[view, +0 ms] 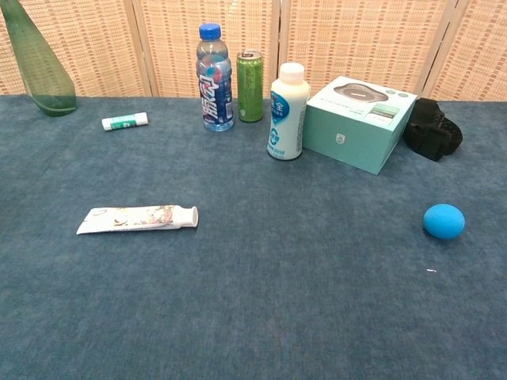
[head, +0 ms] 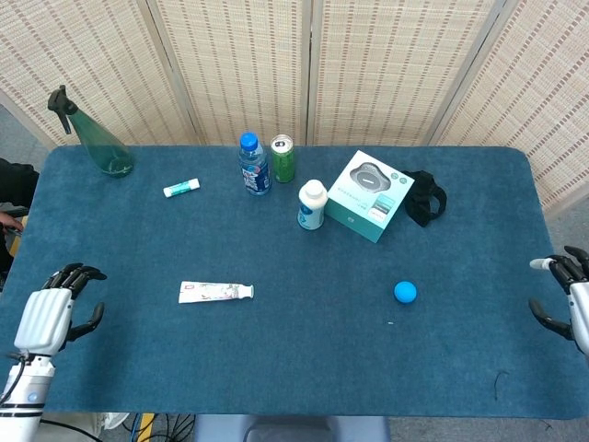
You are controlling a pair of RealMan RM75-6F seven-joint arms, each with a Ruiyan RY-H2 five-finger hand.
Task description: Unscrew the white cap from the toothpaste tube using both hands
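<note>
Head view: white floral toothpaste tube [head: 210,292] lies flat mid-table, white cap [head: 247,292] on, reachable from either side. Left hand [head: 57,308] and right hand [head: 572,299] wait at opposite table edges, fingers loosely curled apart, holding nothing.

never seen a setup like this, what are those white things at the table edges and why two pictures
Those are a robot's two mechanical hands, each on an arm: the left hand and the right hand, fingers curled loosely, holding nothing. The head view looks down from above and shows both. The chest view is lower, looks across the table, and shows neither hand. On the blue table lie a toothpaste tube with its white cap pointing right, a blue ball, a teal box, a white bottle, a water bottle, a green can and a green spray bottle.
</note>
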